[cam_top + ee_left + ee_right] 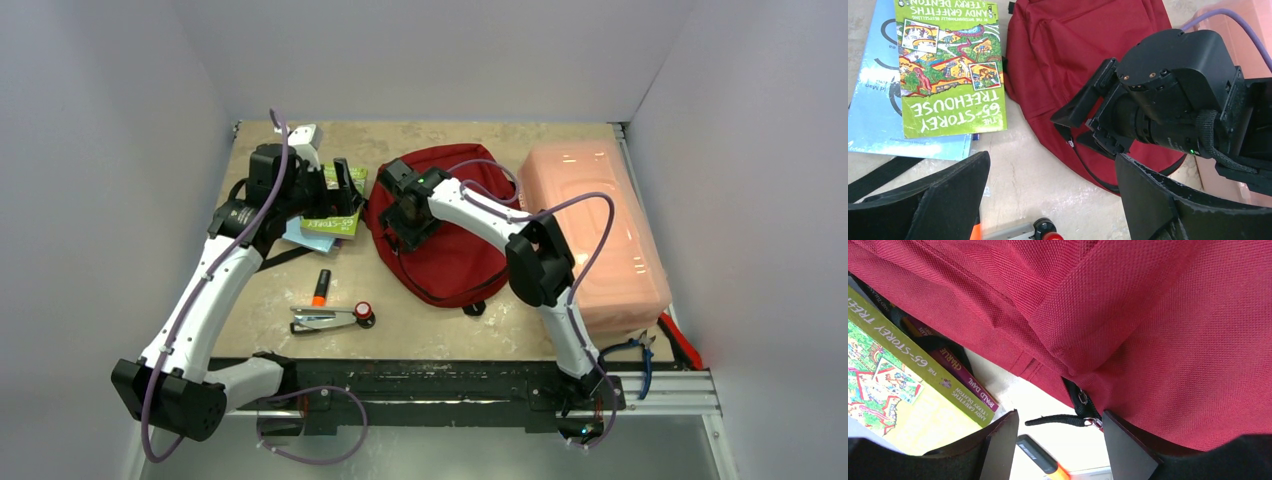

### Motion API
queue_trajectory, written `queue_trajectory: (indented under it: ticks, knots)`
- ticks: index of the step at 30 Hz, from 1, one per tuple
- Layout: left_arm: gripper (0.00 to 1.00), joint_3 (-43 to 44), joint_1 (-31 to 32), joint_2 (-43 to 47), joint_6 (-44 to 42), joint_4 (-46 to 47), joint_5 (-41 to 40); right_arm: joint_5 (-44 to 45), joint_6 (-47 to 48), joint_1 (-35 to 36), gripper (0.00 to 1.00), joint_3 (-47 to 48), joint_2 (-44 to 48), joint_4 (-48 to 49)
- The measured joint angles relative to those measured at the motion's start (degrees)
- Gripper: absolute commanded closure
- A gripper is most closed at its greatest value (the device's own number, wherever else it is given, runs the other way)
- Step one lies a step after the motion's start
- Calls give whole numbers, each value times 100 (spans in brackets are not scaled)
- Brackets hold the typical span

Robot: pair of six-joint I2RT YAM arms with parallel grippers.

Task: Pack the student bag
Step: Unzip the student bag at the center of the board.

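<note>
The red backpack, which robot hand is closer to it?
Right. The right gripper sits at the backpack's edge, the zipper pull between its open jaws. The left gripper hovers beside the backpack, over the table near the green book.

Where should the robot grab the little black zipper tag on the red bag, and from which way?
Probably the loose end of the black zipper tag, coming down from above. It sticks out sideways from the red bag over the table, toward the green book. It looks thin and flat, so the right gripper can close one finger on each side.
</note>
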State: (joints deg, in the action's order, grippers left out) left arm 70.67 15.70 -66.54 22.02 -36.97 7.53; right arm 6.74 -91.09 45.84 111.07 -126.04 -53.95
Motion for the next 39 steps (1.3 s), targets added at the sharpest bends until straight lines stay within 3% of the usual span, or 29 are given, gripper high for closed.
queue_trajectory:
  ticks: [8, 17, 21, 22, 30, 33, 39]
  knots:
    - [5, -20, -90, 4, 94, 4, 149, -52, 4, 0, 40, 166, -262, -46]
    - [6, -31, -221, -9, 203, 94, 374, 2, 114, 2, 71, 164, -302, -57]
    - [7, -50, -245, -131, 317, 203, 557, 175, 321, 28, 97, 109, -293, -46]
    - [8, -68, -251, -179, 356, 232, 595, 227, 378, 37, 100, 74, -286, -31]
    - [23, -219, -487, -1091, 903, 479, 1202, 876, 1279, 197, 100, -787, 385, 632]
    - [25, -295, -562, -1659, 1193, 763, 1661, 1167, 2022, 308, 100, -1825, 1270, 1703]
    - [27, -809, -560, -2629, 2052, 1521, 2649, 1414, 2911, 437, 100, -2916, 2135, 3163]
